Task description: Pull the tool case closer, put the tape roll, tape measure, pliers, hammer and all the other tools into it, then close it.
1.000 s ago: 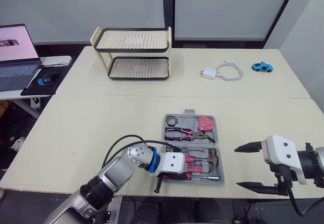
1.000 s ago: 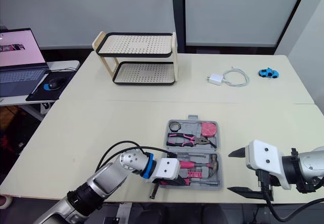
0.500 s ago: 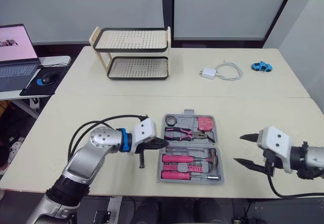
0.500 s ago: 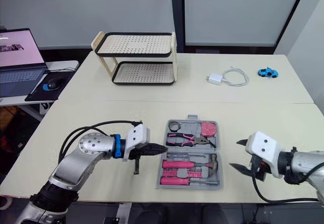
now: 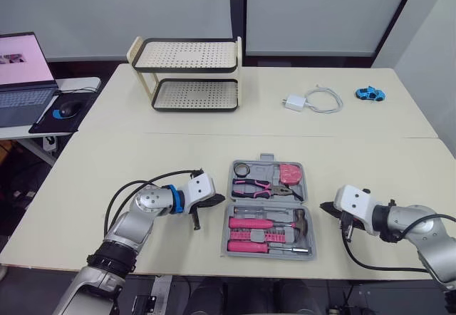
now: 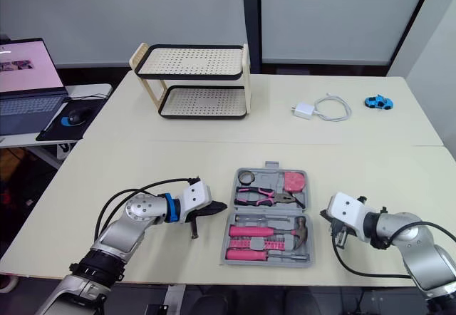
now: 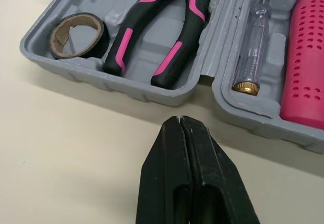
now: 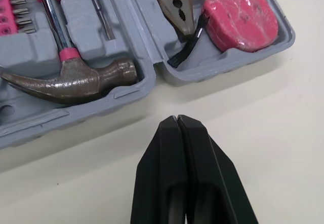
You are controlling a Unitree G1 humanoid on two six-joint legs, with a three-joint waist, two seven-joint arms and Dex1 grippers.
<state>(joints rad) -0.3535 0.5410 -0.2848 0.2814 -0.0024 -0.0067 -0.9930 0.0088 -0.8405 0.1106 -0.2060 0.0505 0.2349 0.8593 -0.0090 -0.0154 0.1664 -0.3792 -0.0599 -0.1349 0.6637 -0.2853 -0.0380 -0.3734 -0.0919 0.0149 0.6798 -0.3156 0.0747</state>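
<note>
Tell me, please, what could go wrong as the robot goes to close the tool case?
1. Both sets of jaws are shut beside the tool case; pushing a half up with closed tips could slide the case instead of folding it.
2. The black strap of the tape measure lies against the hinge ridge and might get pinched.

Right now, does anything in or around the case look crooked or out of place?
Nothing stands out. The open case lies flat, with the tape roll, pliers, hammer and tape measure each seated in its slot. The left tool and right tool are shut, just off its sides.
</note>
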